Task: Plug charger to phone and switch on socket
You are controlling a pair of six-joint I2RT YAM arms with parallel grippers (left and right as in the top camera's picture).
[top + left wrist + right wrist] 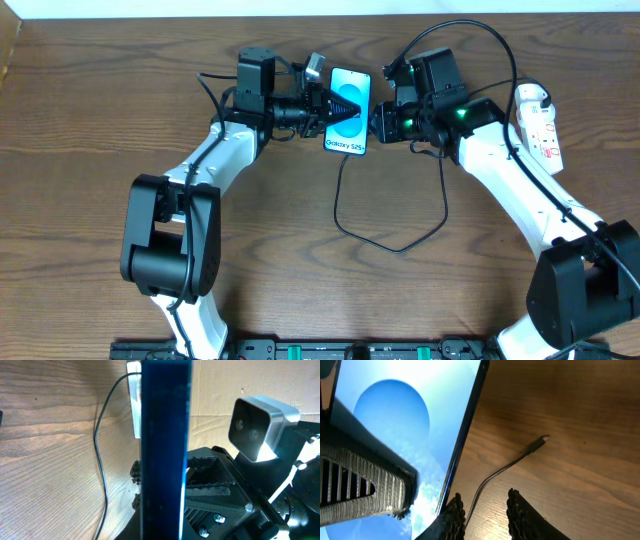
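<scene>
The phone (352,84) sits screen up near the far edge of the table (90,110), about midway across. Bare wood stretches to the left and toward the front. The socket (540,125) lies by the right edge, well apart from the phone, with the right arm reaching across in front of it.

The left fingers (340,112) are closed on the phone, one lying over the lit screen. I cannot tell whether it is lifted off the wood.

The right fingers (519,512) stand partly apart just beside the phone's right edge. The charger (400,248) runs through the gap, not pinched. Its tip (540,441) lies loose on the table, near the phone but apart from it, and the cable loops toward the front.
</scene>
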